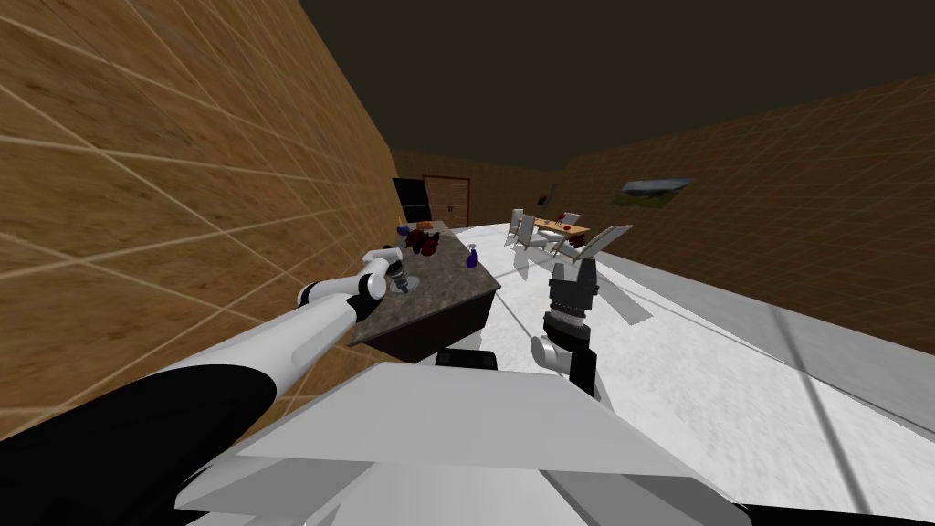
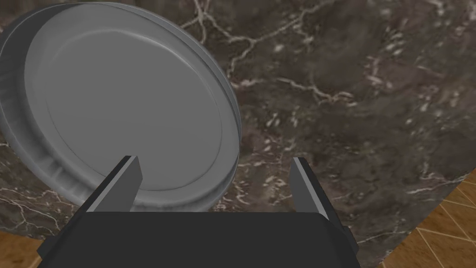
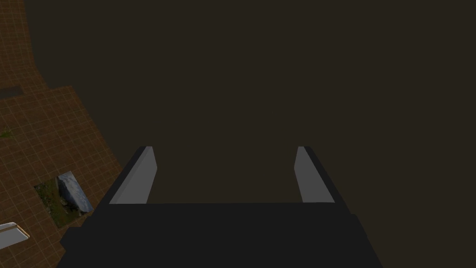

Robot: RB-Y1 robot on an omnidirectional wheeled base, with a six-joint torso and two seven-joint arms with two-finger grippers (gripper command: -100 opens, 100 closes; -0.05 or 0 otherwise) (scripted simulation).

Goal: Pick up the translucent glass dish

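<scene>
Over grey dish [image 2: 125, 111] edge, left hand [image 2: 214, 159]

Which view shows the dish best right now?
Left wrist view: the grey dish lies large on the marbled counter, one finger of the open left pincer over its rim. Head view shows it tiny beneath that pincer. The right pincer, open, faces elsewhere.

dish [image 2: 125, 111] on the counter [image 2: 348, 116], bottle [image 1: 472, 257] farther along it

Bare counter [image 2: 348, 93] lies between dish [image 2: 125, 107] and blue bottle [image 1: 472, 257]; the brown wall [image 1: 183, 183] stands close on the other side.
</scene>
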